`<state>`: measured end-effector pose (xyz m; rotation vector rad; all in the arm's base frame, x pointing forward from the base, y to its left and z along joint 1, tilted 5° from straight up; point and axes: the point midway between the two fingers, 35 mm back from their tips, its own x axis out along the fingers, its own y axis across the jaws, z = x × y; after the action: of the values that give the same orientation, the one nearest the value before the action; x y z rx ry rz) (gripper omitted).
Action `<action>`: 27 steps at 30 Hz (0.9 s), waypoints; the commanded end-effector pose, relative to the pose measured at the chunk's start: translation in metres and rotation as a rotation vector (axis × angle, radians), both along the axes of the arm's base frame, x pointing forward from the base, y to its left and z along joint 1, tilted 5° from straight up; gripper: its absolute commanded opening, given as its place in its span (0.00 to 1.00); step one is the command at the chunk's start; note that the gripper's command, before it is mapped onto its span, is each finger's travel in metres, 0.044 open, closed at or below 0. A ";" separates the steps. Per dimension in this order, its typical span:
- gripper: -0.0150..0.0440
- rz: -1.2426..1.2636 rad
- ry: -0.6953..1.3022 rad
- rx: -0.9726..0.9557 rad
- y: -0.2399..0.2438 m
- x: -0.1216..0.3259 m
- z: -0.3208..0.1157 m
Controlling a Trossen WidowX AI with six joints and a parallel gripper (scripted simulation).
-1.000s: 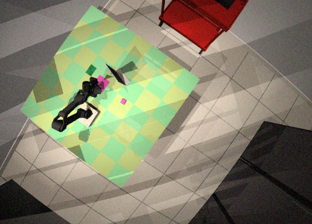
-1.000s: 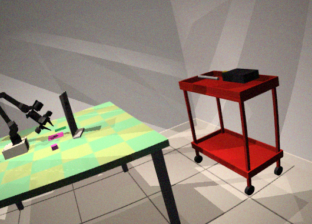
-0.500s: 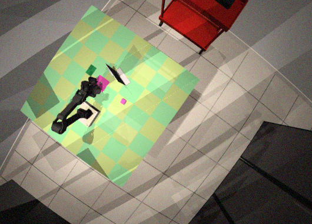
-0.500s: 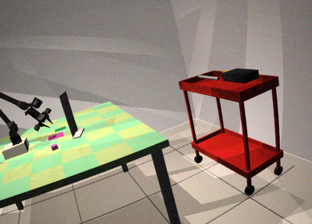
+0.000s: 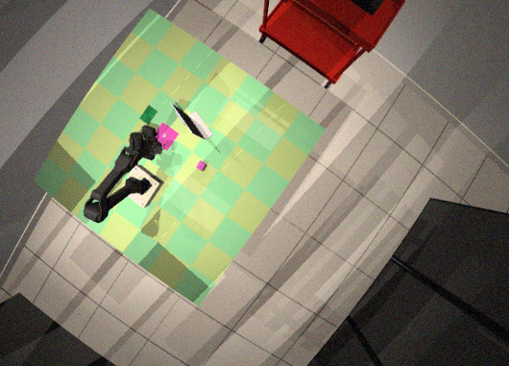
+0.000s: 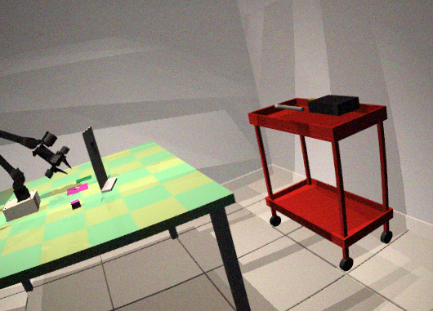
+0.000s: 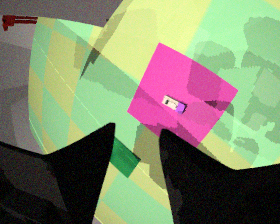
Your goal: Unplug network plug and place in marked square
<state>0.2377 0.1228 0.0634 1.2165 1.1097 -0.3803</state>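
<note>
Partly parted and holding nothing, the gripper hung at the wrist view's bottom, above the table. At centre, the plug lay released inside the marked square. Judged remaining: lifting the arm away, touching nothing. No writing was readable.

table: glossy checkered top | hand: matt black | cart: smooth red, possibly painted metal

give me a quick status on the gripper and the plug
Gripper part open, empty, raised above the table. Plug lying inside the pink square, out of the upright panel. Nothing in the way.
</note>
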 end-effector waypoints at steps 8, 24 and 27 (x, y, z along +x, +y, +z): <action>0.52 0.000 0.000 0.000 -0.002 -0.002 0.011; 0.52 0.003 -0.001 0.001 -0.002 0.006 0.061; 0.52 0.003 -0.002 0.002 -0.002 0.006 0.071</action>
<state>0.2439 0.1211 0.1207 1.2162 1.1079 -0.3838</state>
